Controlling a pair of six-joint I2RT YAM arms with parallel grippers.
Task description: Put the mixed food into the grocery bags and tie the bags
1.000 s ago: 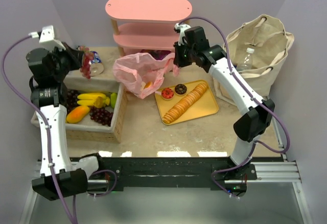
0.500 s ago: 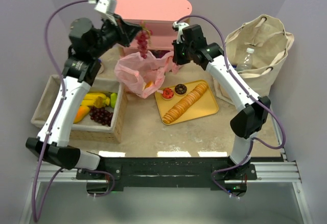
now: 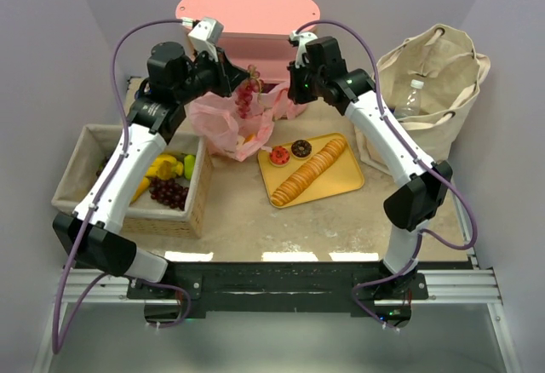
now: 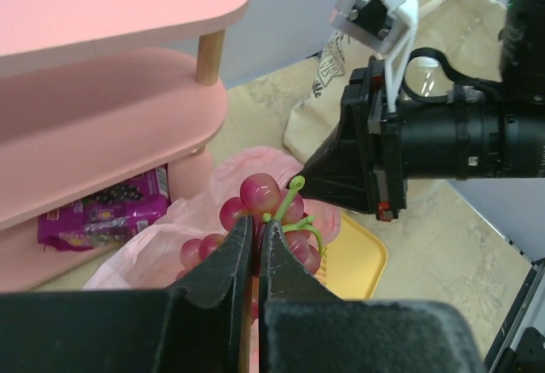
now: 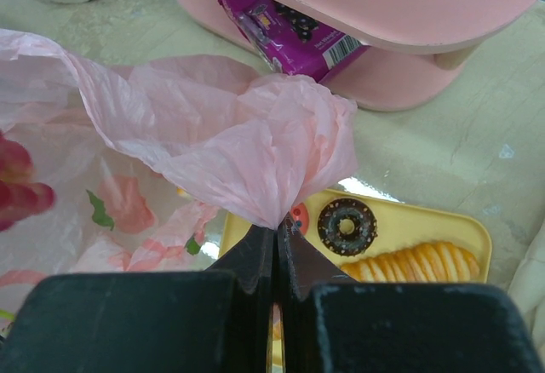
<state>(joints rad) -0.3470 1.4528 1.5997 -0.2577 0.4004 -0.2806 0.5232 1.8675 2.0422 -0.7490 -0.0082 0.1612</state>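
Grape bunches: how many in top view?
2: red bunch in the left gripper over the pink bag, dark bunch in the basket; left arm may hide more.

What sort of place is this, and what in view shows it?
Probably a robot lab cell staged for grocery packing: arms bolted to a rail, plain walls around the table, props like a pink shelf and canvas bag.

Pink shelf (image 3: 247, 11), basket (image 3: 201, 192), yel. tray (image 3: 337, 184)
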